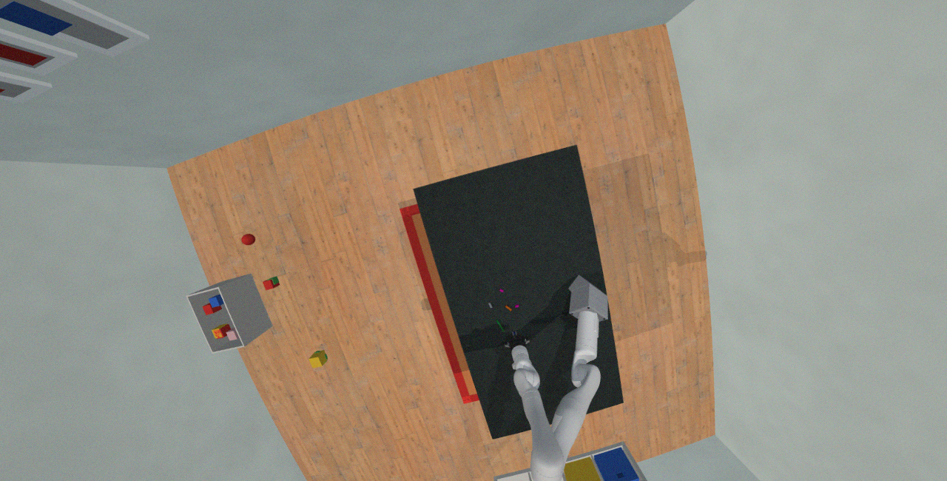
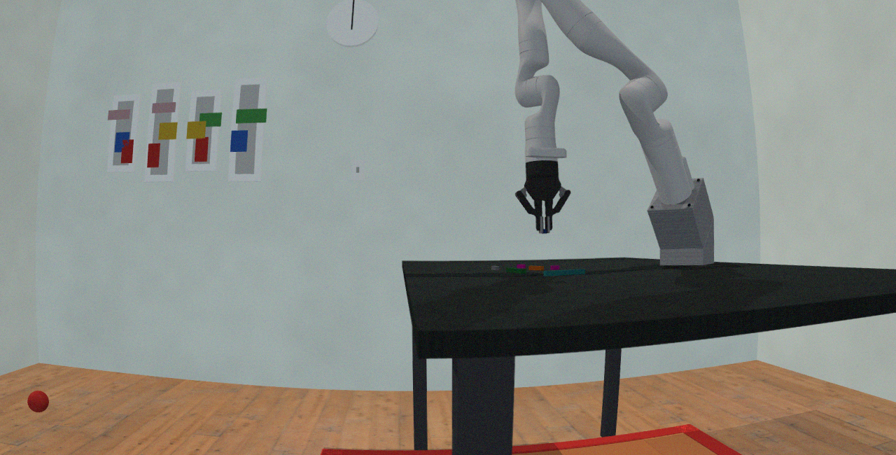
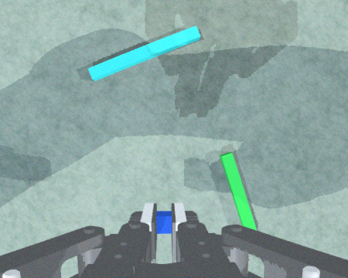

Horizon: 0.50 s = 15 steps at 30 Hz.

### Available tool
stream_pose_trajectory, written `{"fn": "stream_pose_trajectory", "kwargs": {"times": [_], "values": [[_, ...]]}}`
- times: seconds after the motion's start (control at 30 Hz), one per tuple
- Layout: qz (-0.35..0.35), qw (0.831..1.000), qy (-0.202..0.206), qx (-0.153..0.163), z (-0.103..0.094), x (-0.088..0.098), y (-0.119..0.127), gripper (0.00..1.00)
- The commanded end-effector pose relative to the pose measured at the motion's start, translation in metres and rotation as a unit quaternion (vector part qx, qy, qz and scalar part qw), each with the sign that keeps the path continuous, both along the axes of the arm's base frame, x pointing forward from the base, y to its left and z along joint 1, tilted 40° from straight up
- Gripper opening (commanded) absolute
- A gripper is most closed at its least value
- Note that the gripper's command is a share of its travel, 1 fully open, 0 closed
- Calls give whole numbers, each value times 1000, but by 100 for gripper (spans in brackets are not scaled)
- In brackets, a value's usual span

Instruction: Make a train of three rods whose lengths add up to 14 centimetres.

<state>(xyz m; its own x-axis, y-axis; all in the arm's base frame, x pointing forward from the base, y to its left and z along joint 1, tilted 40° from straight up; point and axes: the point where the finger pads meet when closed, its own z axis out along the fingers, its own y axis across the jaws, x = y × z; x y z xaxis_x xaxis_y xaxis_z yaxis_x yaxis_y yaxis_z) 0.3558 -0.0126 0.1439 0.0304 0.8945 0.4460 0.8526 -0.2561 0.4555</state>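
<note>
My gripper (image 1: 514,334) (image 2: 543,225) (image 3: 164,218) is shut on the blue rod (image 3: 164,225) and holds it well above the black table (image 1: 510,213) (image 2: 626,302). The turquoise rod (image 2: 563,272) (image 3: 143,54) lies flat, slanted, at the top of the wrist view; the arm hides it in the top view. The green rod (image 1: 500,325) (image 2: 514,271) (image 3: 237,191) lies right of the fingers in the wrist view, at a different angle. The grey rod (image 1: 490,305) (image 2: 495,268), the orange rod (image 1: 508,308) (image 2: 535,268) and two magenta rods (image 1: 501,290) (image 1: 517,305) lie apart. No rods are joined.
The robot's base (image 1: 587,299) (image 2: 681,227) stands at the table's side. The orange rod and one magenta rod are close together, with the green rod nearby. A red frame (image 1: 433,299) lies on the floor beside the table. Blocks and a grey bin (image 1: 251,312) are farther off.
</note>
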Motion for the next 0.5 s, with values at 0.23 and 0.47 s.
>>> {"fn": "stream_pose_trajectory", "kwargs": {"times": [0.23,0.47], "values": [[-24,1000,-1,8,5,-4,-17,5],[-24,1000,-1,8,6,-4,-17,5]]}}
